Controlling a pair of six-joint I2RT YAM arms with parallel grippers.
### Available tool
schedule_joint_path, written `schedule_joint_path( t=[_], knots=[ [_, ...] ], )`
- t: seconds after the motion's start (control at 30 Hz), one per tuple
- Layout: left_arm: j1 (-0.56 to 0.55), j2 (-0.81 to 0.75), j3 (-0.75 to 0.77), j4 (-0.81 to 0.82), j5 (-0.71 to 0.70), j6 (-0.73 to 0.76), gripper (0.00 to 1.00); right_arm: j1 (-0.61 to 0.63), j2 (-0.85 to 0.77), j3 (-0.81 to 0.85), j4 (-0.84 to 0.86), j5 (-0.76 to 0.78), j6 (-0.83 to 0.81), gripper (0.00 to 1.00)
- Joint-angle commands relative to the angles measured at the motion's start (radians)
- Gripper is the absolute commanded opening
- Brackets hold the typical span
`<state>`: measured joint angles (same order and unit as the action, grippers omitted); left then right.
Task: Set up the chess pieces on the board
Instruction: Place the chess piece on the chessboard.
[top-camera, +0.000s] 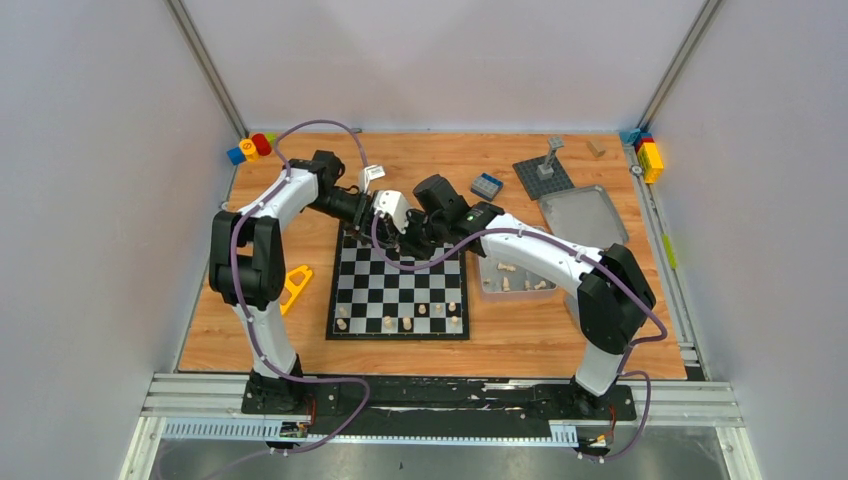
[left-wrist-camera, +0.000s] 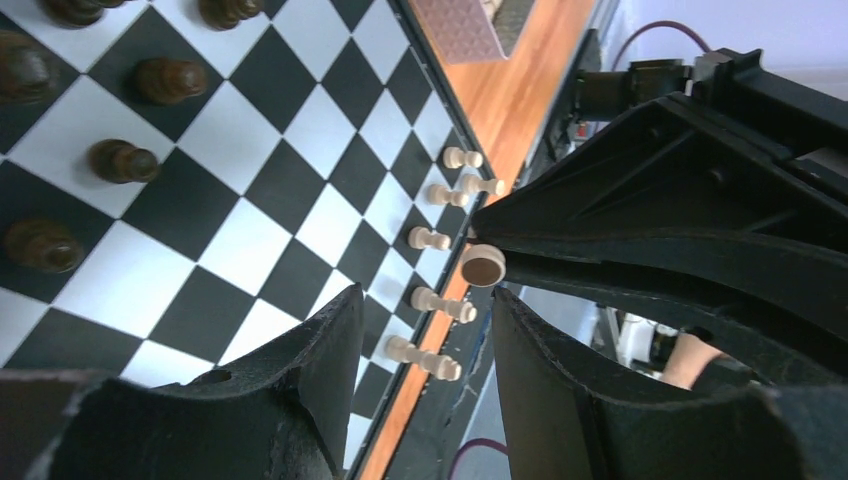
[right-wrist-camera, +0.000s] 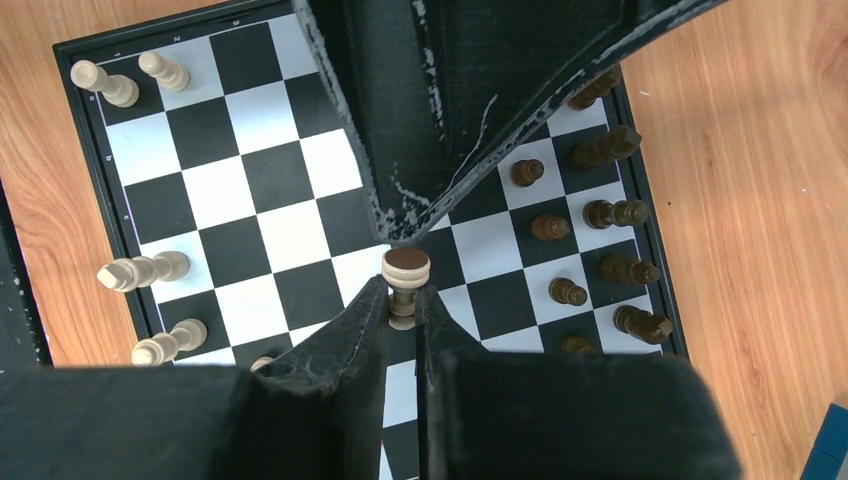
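Top view only: whole table (top-camera: 250, 345), board (top-camera: 396, 287) mid-table toward the near edge, tin (top-camera: 484, 290) just beside the board's right edge with some pale pieces in it, grey lid (top-camera: 585, 215) behind the tin. A studded plate (top-camera: 543, 180) and a blue brick (top-camera: 487, 184) sit toward the far edge, coloured bricks (top-camera: 252, 148) at the far left corner, and a yellow tool (top-camera: 296, 285) left of the board. From above, cream pieces (top-camera: 407, 323) stand along the board's near edge; the far rows are hidden under both wrists. The wrist views fill that in: dark pieces (right-wrist-camera: 620, 213) stand in two rows at the board's far edge, some cut off by the frame. Right wrist view: the right gripper (right-wrist-camera: 402, 296) is clenched on one cream piece (right-wrist-camera: 405, 268), its brown felt base toward the camera, over a middle square. It is held clear of the board. Left wrist view: the left gripper (left-wrist-camera: 425, 302) has its fingers apart with nothing between them, and the right gripper's black body fills the right half of that view. The left arm (top-camera: 290, 195) and right arm (top-camera: 540, 255) both have elbows up and forearms angled inward. The two grippers are close together over the board's far edge, and fingertip detail is too small to make out from above.
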<state>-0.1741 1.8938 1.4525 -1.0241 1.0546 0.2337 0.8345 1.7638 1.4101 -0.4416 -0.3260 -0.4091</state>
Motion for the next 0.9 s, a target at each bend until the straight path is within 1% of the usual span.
schedule_joint_path(
  t=[0.0,0.27,0.57,0.87],
  knots=[
    [-0.019,0.003,0.039,-0.026,0.108,-0.035,0.57,-0.004,-0.002,0.029,0.051,0.011,0.047,0.12],
    [-0.027,0.005,0.028,0.005,0.118,-0.067,0.57,-0.004,0.002,0.038,0.053,0.005,0.059,0.11],
    [-0.030,0.021,0.024,0.014,0.143,-0.073,0.50,-0.004,-0.022,0.021,0.066,0.005,0.070,0.11],
    [-0.030,0.027,0.015,0.020,0.146,-0.078,0.48,-0.006,-0.029,0.024,0.071,0.008,0.076,0.11]
  ],
)
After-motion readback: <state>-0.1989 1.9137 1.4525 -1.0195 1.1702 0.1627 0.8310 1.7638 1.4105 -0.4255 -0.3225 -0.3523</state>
